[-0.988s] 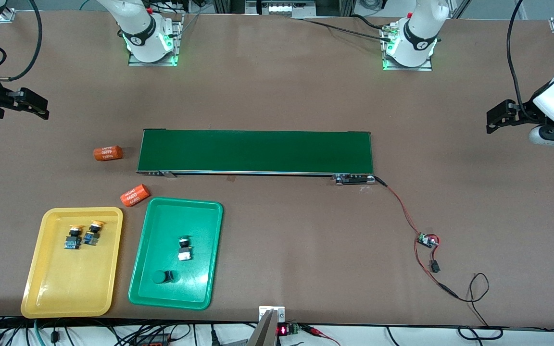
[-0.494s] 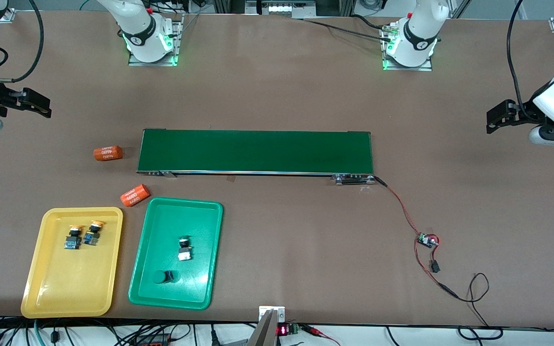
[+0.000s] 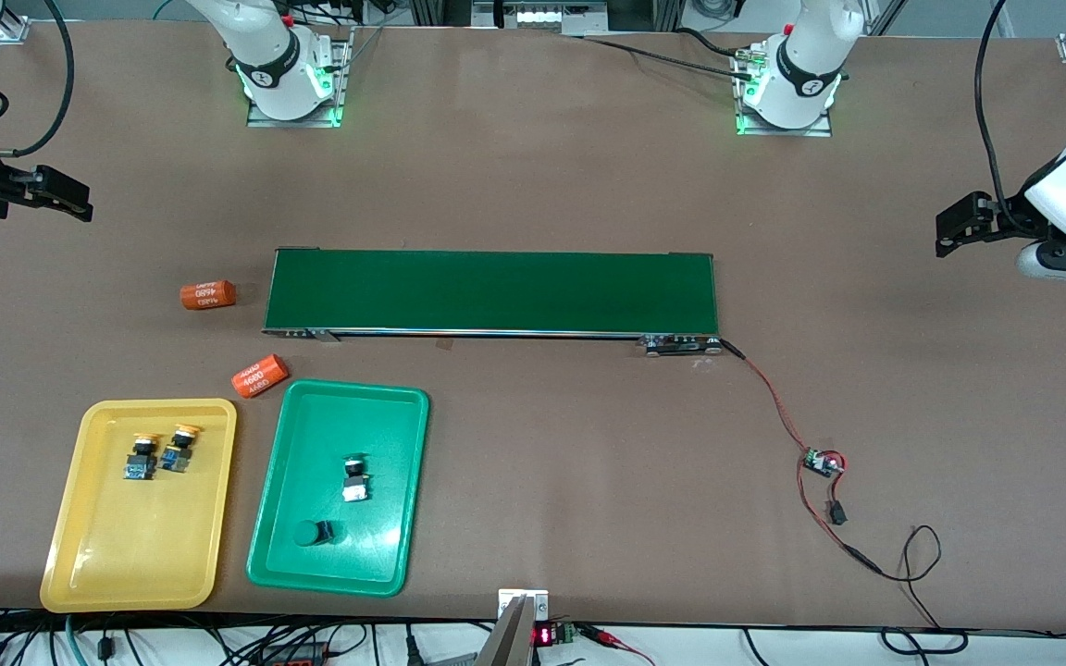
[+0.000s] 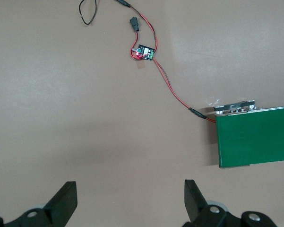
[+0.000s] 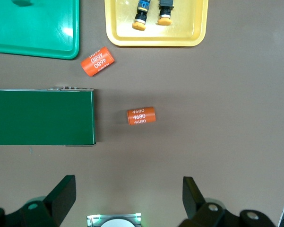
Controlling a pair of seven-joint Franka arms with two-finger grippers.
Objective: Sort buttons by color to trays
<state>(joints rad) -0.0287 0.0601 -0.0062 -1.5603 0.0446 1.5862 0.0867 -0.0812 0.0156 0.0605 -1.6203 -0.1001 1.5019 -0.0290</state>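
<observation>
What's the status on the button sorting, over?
Left hand and right hand both open, empty, waiting at the table ends. Two yellow buttons in yellow tray, two green buttons in green tray. Nothing in the way.

conveyor belt (image 3: 491, 291), orange cylinders (image 3: 207, 295), circuit board (image 3: 821, 461)

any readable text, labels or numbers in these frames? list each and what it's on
"4680", printed in repeating rows: on the orange cylinder beside the end of the conveyor belt.
"4680", also repeated: on the second orange cylinder by the green tray.
Red digits on the small display at the table edge: too small to read.
Nothing else legible.
</observation>
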